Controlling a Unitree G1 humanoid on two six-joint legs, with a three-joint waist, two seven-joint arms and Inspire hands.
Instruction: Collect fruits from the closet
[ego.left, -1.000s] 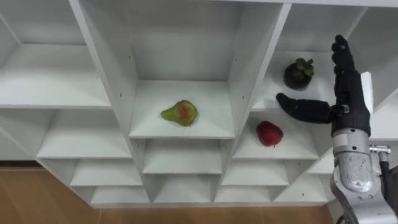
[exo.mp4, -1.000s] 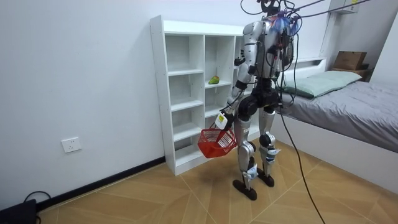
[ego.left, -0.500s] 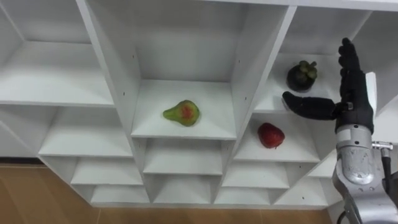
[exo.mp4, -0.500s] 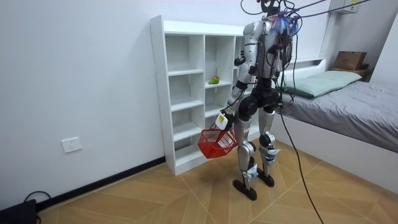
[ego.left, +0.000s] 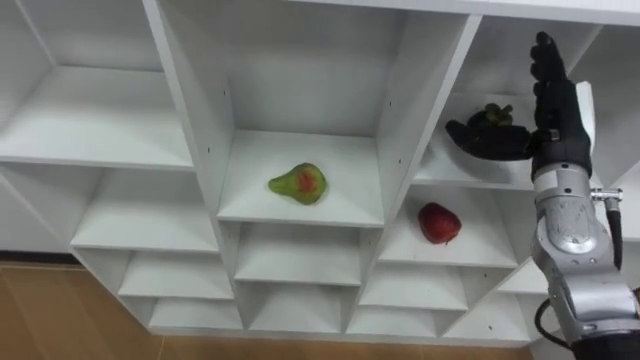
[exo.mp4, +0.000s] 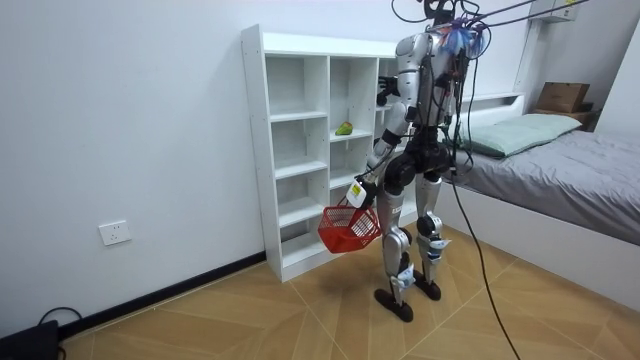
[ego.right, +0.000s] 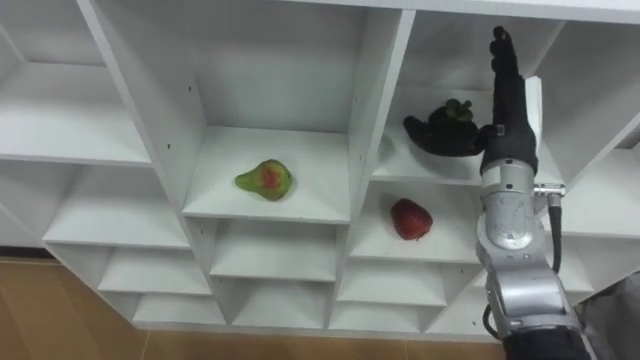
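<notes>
Right robot hand has risen to the mangosteen, open wide; left robot hand grips the basket.

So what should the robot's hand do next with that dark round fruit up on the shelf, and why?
Probably curl its fingers round the dark purple round fruit. The right hand is open at the white shelf: fingers straight up beside the fruit, thumb across its front, so nothing grips it yet. The red plastic basket hangs from the left hand.
</notes>
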